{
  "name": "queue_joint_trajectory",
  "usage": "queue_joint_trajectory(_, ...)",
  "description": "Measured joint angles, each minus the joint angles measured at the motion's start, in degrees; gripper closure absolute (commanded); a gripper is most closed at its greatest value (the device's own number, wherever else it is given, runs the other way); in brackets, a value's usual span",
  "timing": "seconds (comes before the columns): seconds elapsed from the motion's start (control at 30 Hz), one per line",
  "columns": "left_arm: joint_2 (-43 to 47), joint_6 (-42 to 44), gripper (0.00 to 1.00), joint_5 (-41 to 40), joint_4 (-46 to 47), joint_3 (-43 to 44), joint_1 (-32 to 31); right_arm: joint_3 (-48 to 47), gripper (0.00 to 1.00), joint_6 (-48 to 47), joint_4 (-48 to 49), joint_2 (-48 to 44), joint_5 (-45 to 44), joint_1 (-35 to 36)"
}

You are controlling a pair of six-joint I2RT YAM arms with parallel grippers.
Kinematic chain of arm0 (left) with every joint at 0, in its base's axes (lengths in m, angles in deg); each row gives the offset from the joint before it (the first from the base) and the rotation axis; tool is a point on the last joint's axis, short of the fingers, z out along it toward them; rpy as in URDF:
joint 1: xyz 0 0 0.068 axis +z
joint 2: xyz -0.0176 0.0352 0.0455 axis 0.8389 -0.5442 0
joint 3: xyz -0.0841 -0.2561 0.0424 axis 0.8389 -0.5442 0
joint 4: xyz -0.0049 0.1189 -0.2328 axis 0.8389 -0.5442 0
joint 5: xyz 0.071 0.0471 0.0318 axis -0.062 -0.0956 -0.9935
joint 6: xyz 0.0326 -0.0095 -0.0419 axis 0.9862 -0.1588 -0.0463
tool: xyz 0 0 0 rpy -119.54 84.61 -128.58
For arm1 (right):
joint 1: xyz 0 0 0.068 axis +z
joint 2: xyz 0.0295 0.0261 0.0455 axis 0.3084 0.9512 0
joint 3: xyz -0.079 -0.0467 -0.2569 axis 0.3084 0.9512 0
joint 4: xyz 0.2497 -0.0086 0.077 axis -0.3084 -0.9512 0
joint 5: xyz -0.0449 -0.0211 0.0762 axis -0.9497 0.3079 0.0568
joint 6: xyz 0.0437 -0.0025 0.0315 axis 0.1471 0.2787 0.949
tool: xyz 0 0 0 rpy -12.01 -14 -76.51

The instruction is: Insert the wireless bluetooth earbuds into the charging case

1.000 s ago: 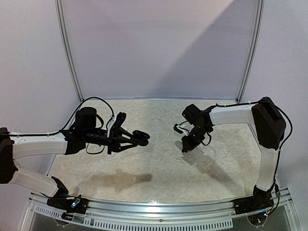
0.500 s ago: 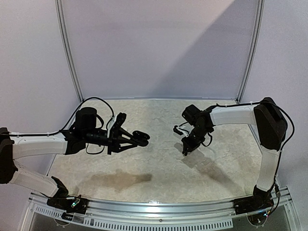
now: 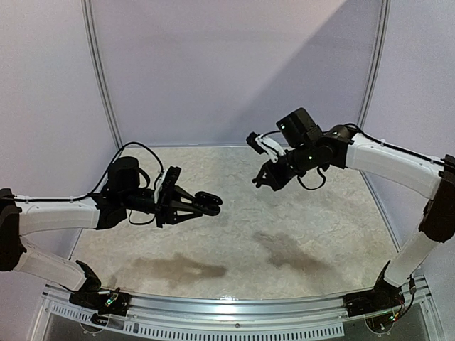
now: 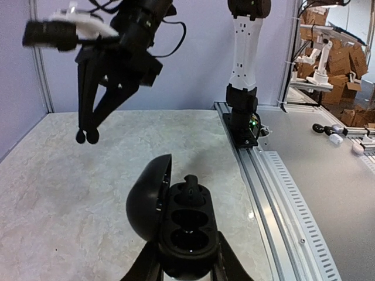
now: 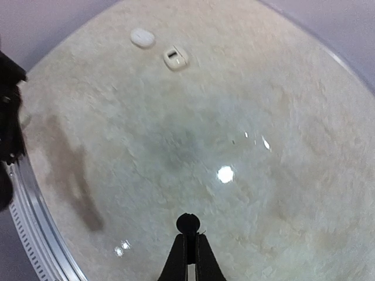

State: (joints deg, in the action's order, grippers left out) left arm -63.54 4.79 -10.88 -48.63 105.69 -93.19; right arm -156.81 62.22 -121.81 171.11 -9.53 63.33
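My left gripper [image 3: 202, 204] grips the black charging case [image 4: 186, 231] from both sides, off the table [image 3: 234, 234] at its left, lid open. One black earbud [image 4: 190, 188] sits in the case's far slot; the other slots are dark. My right gripper [image 5: 187, 232] hangs high over the far right, its fingers pinched shut with nothing between them. Two small white pieces [image 5: 142, 38] [image 5: 175, 57] lie on the tabletop.
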Motion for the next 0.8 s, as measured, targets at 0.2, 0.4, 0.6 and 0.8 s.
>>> queue_joint_trajectory(0.2,0.00,2.99,1.00,1.70,0.42,0.00,-0.02,-4.90,1.00,-2.49,7.19,-4.85,-2.08,9.62)
queue_joint_trajectory(0.4,0.00,2.91,1.00,1.90,0.94,0.00,-0.02,-8.61,1.00,-6.58,12.24,-5.55,-2.16,18.27)
queue_joint_trajectory(0.6,0.00,3.87,1.00,1.86,1.66,0.00,-0.09,-14.60,1.00,-10.40,9.73,-1.03,-3.78,23.96)
queue_joint_trajectory(0.8,0.00,4.04,1.00,1.86,1.66,0.00,-0.11,-15.63,1.00,-12.55,5.35,2.99,-7.82,25.38)
